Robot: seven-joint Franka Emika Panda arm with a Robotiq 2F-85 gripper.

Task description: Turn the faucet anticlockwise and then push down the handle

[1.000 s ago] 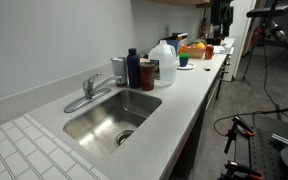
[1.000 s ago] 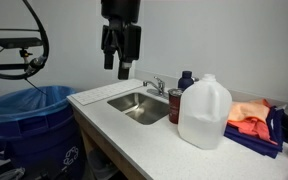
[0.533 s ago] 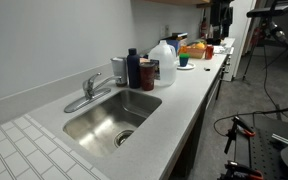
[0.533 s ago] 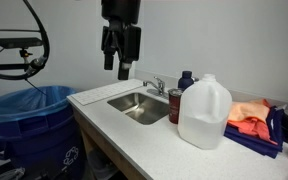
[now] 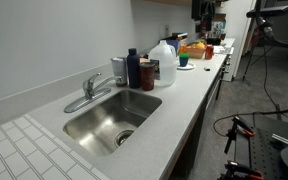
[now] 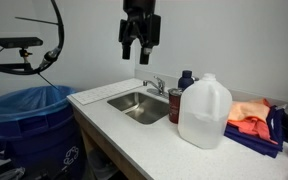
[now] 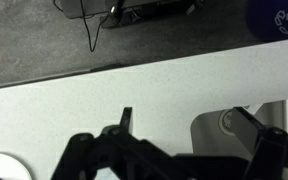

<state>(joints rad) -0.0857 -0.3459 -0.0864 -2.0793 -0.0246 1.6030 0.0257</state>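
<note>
The chrome faucet (image 5: pixel 88 91) stands at the back rim of the steel sink (image 5: pixel 142 103), its low spout reaching toward the basin's left end. The short handle (image 5: pixel 94 77) sits on top of its body. The faucet also shows in an exterior view (image 6: pixel 154 85). My gripper (image 6: pixel 141 47) hangs open and empty high above the counter, above and slightly left of the faucet, well clear of it. In the wrist view the gripper (image 7: pixel 187 125) is open, with grey counter and a pale rounded edge between its fingers; the faucet cannot be made out there.
A white plastic jug (image 6: pixel 203 112) and dark bottles (image 5: pixel 134 68) stand on the counter right of the sink. Orange cloths (image 6: pixel 247 117) lie further right. A blue-lined bin (image 6: pixel 32 115) stands beside the counter. White tiles (image 5: pixel 14 150) lie left of the sink.
My gripper has moved sideways toward the faucet, staying high and open. Faucet and handle have not moved.
</note>
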